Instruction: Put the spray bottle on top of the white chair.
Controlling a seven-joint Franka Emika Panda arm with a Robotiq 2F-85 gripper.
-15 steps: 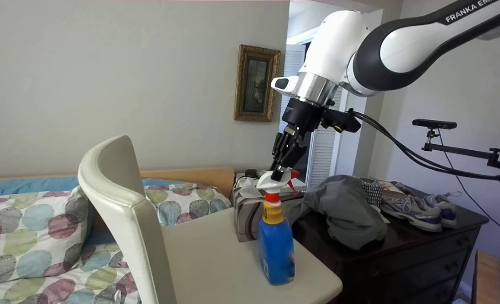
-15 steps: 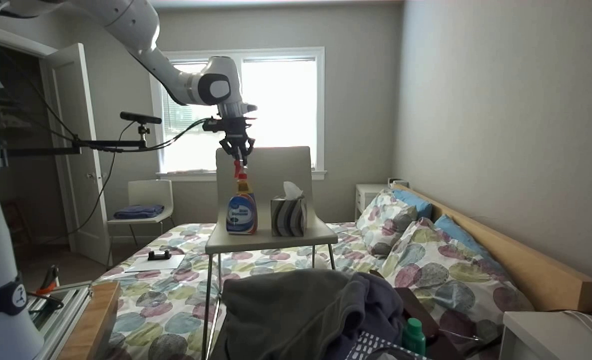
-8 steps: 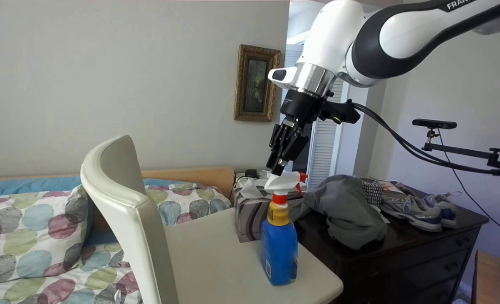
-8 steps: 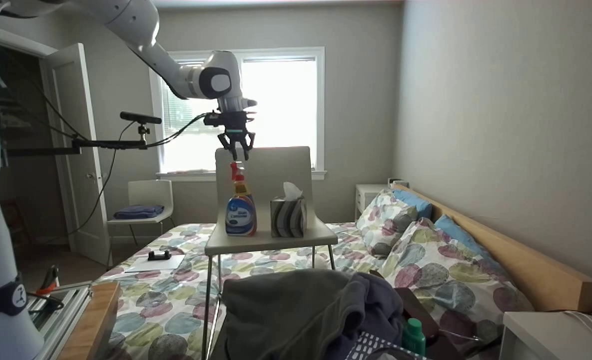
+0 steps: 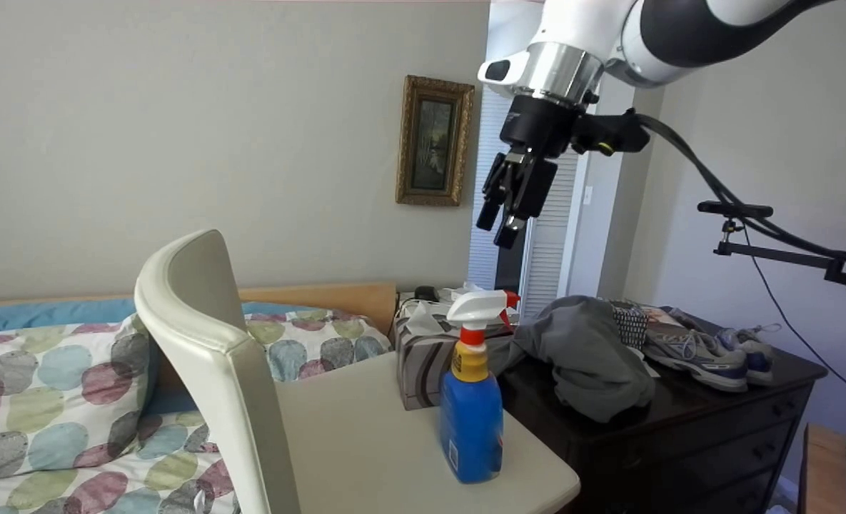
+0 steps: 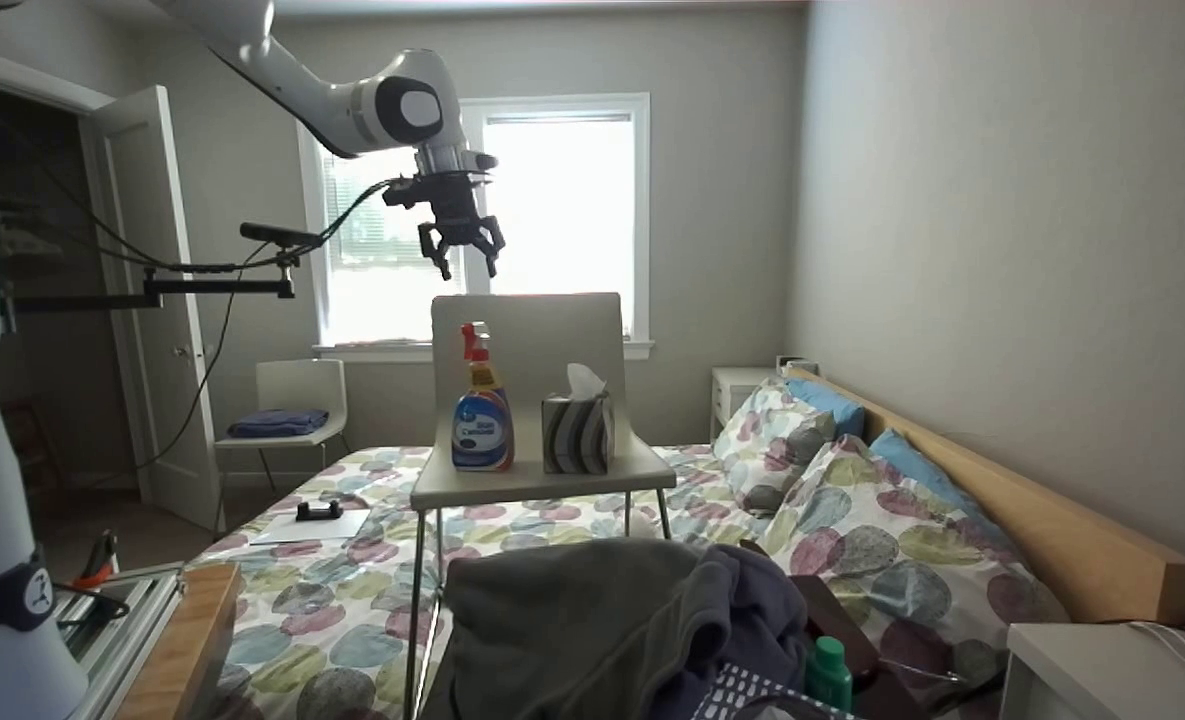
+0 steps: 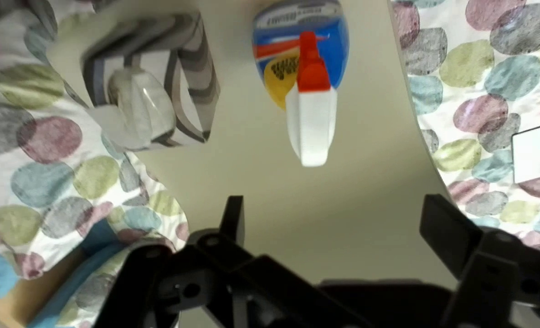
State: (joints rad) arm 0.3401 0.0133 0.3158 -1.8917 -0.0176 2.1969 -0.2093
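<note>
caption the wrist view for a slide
Looking down past the open Robotiq gripper: a blue trigger spray bottle and a striped tissue box stand apart on a white chair.

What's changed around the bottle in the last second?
The gripper has opened and let go of the spray bottle, then risen clear above it, drawing slightly back toward the robot's base. In an exterior view, the sprayer head has shifted slightly rightward. The bottle still stands on the seat of the white chair; the tissue box beside it shows no clear move.

Blue bottle (image 5: 471, 400), cream chair (image 5: 355, 435).
</note>
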